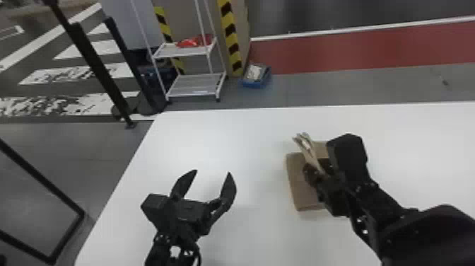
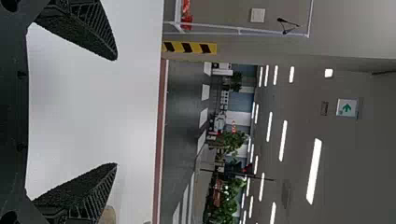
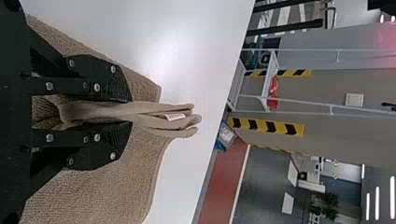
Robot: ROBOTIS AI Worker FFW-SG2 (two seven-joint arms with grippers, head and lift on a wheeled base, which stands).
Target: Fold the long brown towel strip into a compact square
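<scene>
Altogether, two black grippers are over one white table (image 1: 247,141), along with one brown towel (image 1: 299,184). The towel lies to the right of the table's middle as the robot sees it, mostly flat in a doubled-over bundle, with a pinched, paler part standing out from it. Beyond the table are one white rack (image 1: 196,86) with two visible shelves, two strips of yellow-and-black striping (one (image 1: 231,39) nearer the red floor band, the other (image 1: 162,23) behind the rack), and one blue container (image 1: 252,84) on the floor. A red item (image 1: 192,42) sits on the upper shelf.

As for labels, one small white tag (image 3: 176,116) shows on the pinched cloth (its print is too small to make out). A green-and-white sign (image 2: 346,108) in the background bears an arrow.

The left arm comes in from the head view's bottom edge. Its gripper, the left gripper (image 1: 213,172), is over the table, well apart from the towel, its two fingers spread wide with bare space between them. The right arm enters from the lower right and slants inward and away from the robot. Its gripper, the right gripper (image 1: 314,169), is clamped on the towel, with the gathered folds jutting out past its fingertips.
</scene>
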